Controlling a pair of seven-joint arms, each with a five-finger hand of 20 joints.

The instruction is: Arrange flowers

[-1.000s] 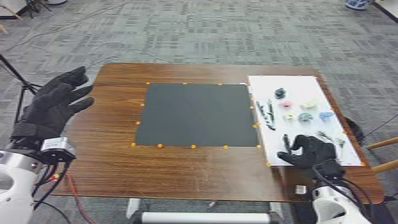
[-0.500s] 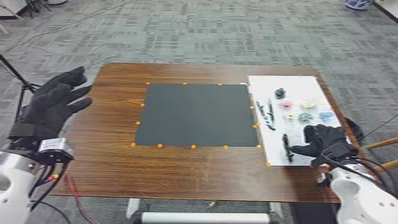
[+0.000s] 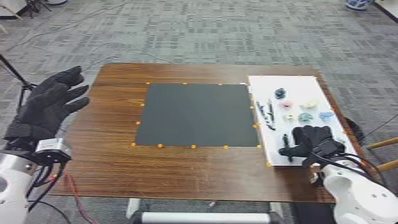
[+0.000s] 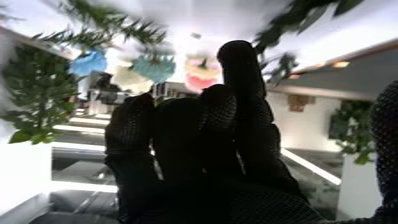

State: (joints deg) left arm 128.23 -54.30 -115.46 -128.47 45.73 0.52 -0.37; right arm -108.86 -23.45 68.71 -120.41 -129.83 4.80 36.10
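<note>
In the head view my right hand (image 3: 313, 143) is over the near part of the white board (image 3: 293, 86), beside a dark stem (image 3: 286, 140). Pink (image 3: 287, 104), cream (image 3: 310, 104), blue (image 3: 326, 115) and teal (image 3: 306, 117) flower heads lie beyond it. Long dark pieces (image 3: 270, 115) lie along the board's left side. In the right wrist view the hand (image 4: 200, 145) is open, holding nothing visible, with blue (image 4: 88, 62), teal (image 4: 155, 68) and pink (image 4: 200, 82) flowers past its fingers. My left hand (image 3: 49, 107) is open, raised at the table's left edge.
A dark square mat (image 3: 195, 115) with orange markers around its edges lies mid-table, left of the board. Brown wood (image 3: 200, 172) runs along the near side. A chair (image 3: 384, 143) stands off the right edge. Green leaves (image 4: 35, 90) show in the right wrist view.
My right hand moved away from the table's near edge and to the right, then slightly back left. The left hand has stayed almost still.
</note>
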